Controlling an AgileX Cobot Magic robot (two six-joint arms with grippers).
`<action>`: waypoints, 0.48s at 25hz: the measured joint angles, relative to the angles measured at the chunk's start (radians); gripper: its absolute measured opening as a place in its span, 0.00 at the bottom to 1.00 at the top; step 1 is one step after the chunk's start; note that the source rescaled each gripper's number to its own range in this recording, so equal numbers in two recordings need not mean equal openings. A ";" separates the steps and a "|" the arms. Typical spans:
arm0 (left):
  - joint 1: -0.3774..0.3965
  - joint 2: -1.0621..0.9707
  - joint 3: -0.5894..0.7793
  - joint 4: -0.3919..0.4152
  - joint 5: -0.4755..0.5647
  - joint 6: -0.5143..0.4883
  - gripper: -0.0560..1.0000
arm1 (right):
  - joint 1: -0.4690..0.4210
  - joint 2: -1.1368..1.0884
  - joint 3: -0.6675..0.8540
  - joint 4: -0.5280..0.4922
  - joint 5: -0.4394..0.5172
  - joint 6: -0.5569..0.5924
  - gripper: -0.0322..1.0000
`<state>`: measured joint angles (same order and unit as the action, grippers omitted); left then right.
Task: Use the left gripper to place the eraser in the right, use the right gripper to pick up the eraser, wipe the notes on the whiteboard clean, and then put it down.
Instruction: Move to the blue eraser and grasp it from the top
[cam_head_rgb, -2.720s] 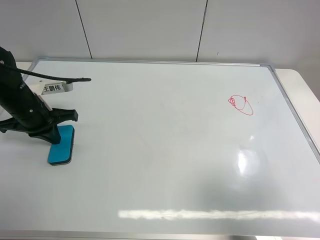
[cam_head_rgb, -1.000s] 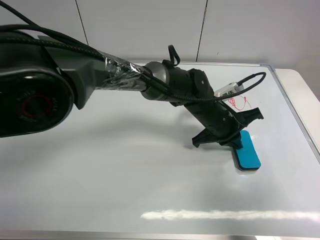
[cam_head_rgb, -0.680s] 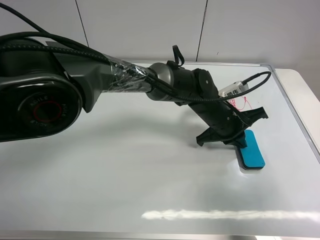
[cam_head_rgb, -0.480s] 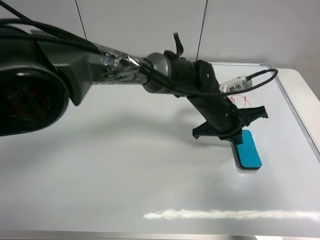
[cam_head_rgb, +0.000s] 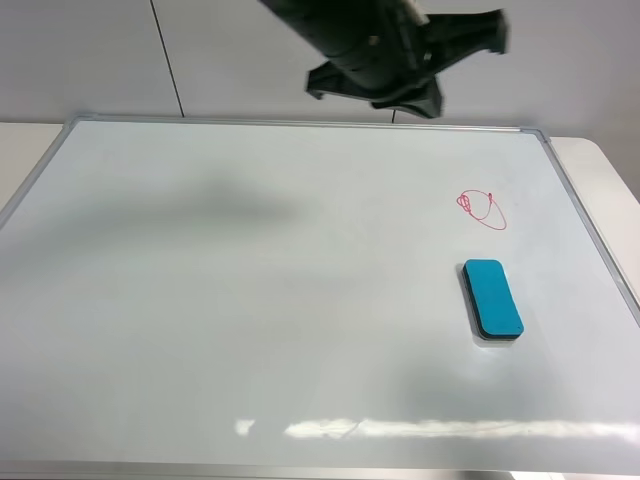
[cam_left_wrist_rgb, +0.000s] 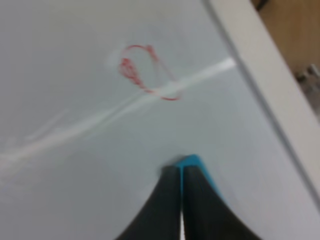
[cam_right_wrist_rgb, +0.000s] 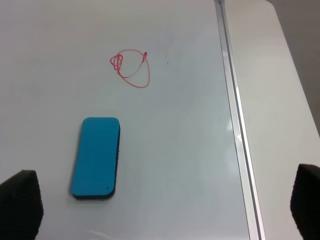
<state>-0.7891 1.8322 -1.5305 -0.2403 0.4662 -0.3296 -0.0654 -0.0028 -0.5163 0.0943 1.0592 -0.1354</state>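
The teal-blue eraser lies flat on the right part of the whiteboard, just below the red looped notes. My left gripper hangs high over the board's far edge, away from the eraser. In the left wrist view its fingers are pressed together with nothing between them, and a corner of the eraser and the notes show beyond them. My right gripper is open wide, short of the eraser, with the notes farther on. It does not show in the exterior view.
The board's silver frame runs along the right, with pale table beyond it. A panelled wall stands behind the board.
My left gripper has moved off the eraser on the right of the board and risen up and back. The eraser stays below the notes.
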 joint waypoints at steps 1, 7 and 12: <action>0.027 -0.047 0.068 0.020 -0.026 0.008 0.05 | 0.000 0.000 0.000 0.000 0.000 0.000 1.00; 0.261 -0.386 0.447 0.205 -0.127 0.059 0.05 | 0.000 0.000 0.000 0.000 0.000 0.000 1.00; 0.477 -0.721 0.691 0.276 -0.096 0.064 0.05 | 0.000 0.000 0.000 0.000 0.000 0.000 1.00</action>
<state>-0.3125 1.1114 -0.8393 0.0354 0.3701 -0.2651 -0.0654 -0.0028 -0.5163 0.0943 1.0592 -0.1354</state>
